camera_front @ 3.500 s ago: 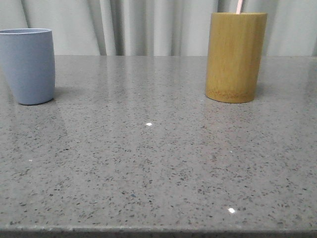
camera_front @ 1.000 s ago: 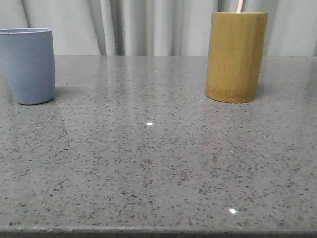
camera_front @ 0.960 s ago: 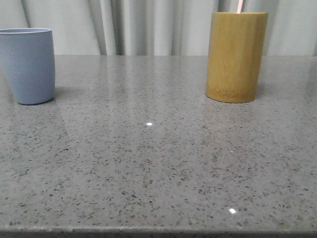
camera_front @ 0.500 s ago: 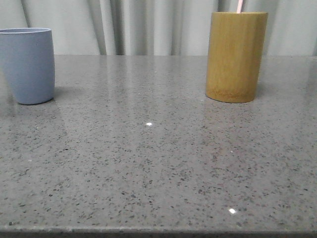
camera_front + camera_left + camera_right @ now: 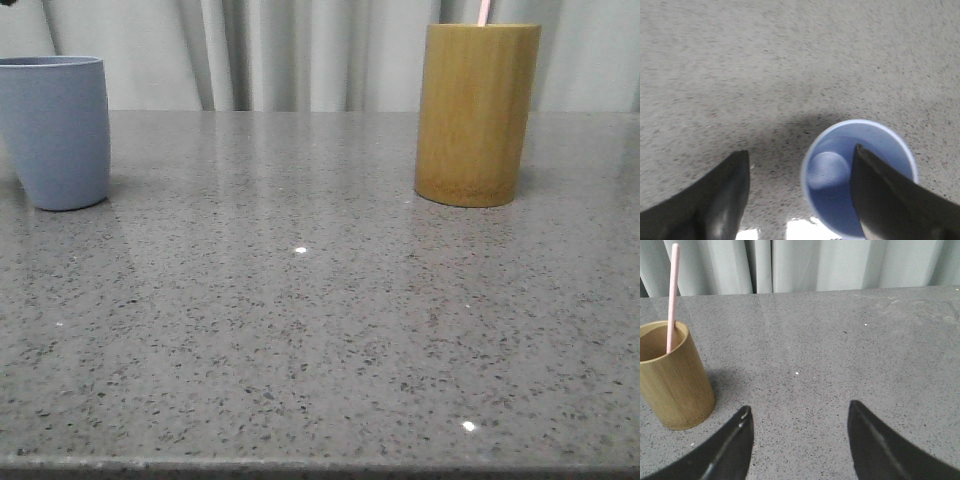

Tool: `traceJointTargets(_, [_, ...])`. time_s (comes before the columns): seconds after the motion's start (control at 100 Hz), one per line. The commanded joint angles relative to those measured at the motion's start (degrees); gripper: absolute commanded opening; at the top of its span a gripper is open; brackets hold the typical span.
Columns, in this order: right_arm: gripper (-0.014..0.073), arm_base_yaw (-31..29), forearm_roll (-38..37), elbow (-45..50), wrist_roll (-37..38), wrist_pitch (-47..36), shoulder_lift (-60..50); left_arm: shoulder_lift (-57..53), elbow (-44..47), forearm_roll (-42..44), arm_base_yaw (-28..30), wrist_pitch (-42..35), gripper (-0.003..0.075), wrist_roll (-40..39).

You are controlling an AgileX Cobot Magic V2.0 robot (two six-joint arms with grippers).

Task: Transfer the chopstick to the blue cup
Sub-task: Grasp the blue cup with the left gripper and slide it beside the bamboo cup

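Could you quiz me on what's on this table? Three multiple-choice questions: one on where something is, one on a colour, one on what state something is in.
1. Where does the pink chopstick stand?
A. In the bamboo holder
B. In the blue cup
C. Flat on the table

2. What colour is the cup on the left of the front view?
A. Green
B. Grey-blue
C. Red

3. What is inside the blue cup?
A. Water
B. A spoon
C. Nothing

Answers: 1 A, the right wrist view shows the stick rising out of the holder. 2 B, it looks matte grey-blue in both views. 3 C, the left wrist view looks down onto its bare bottom between the open left gripper fingers.
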Motion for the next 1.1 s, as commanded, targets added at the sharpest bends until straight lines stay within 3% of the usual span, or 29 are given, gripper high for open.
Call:
traceJointTargets(0.0, [0.0433, -0.18, -0.18, -1.96, -0.21, -4.72, 0.57, 0.47, -3.12, -0.97, -0.81, -0.18, 0.0430, 0.24])
traceJointTargets(0.51, [0.0433, -0.18, -0.18, -1.96, -0.21, -4.67, 0.57, 6.63, -3.63, -0.85, -0.81, 5.07, 0.0398, -0.31])
traceJointTargets(0.72, [0.0433, -0.18, -0.18, -1.96, -0.21, -4.67, 0.57, 7.70, -3.63, -0.85, -0.81, 5.34, 0.0259, -0.44])
traceJointTargets(0.98, [0.0433, -0.18, -0.18, -1.96, -0.21, -4.61, 0.57, 8.20, -3.63, -2.04, -0.81, 5.68, -0.0012, -0.86])
traceJointTargets(1.09, [0.0433, -0.18, -0.18, -1.96, -0.21, -4.56, 0.57, 8.20, -3.96, -2.39, -0.81, 5.72, -0.0019, -0.86])
